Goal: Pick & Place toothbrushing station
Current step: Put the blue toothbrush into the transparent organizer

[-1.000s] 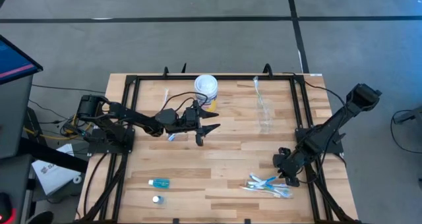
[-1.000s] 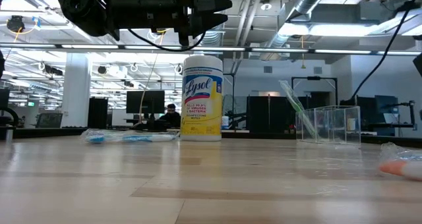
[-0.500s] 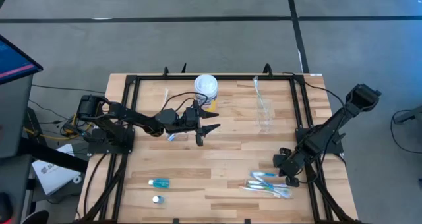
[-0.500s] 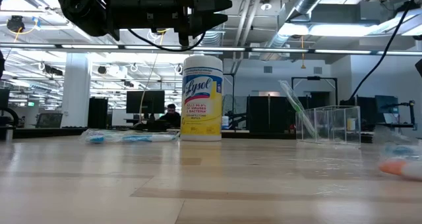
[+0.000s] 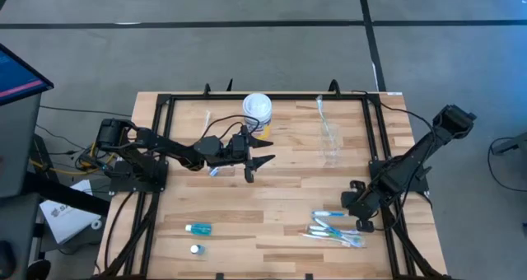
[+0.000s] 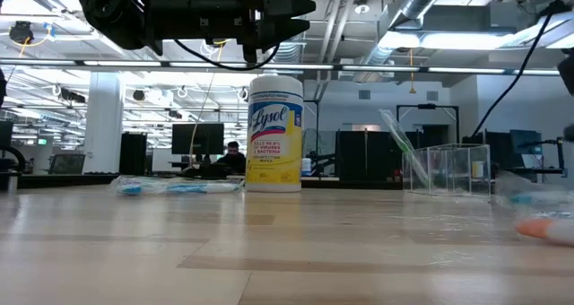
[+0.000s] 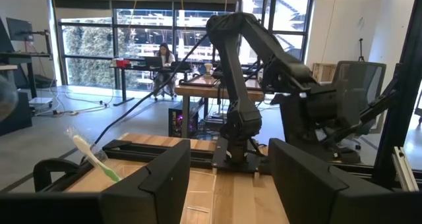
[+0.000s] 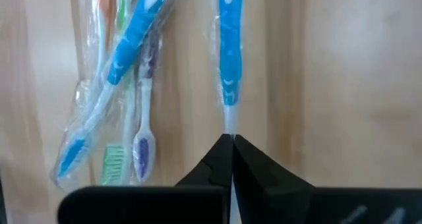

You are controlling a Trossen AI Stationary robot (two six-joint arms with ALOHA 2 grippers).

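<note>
Several wrapped toothbrushes lie in a heap at the table's near right; in the right wrist view the heap is blue, green and white. One blue-and-white toothbrush lies apart from it, and my right gripper is shut on its end. A clear cup holder with a green toothbrush stands far right. A blue tube lies near left. My left gripper hangs open high above the table's middle, with nothing between its fingers. My right gripper pinches the blue-and-white toothbrush by its thin white end, only at the fingertips. The fingers slant down from the table's right side and lie along the brush. Whether its other end rests on the table I cannot tell.
A white-lidded yellow-labelled canister stands far centre. Another wrapped toothbrush lies on the table under the left arm. A small white cap lies by the near edge. A black frame rims the table.
My right gripper has shut on the end of one blue-and-white toothbrush and has drawn it a little toward the far edge, out of the heap. The other brushes lie where they were.
</note>
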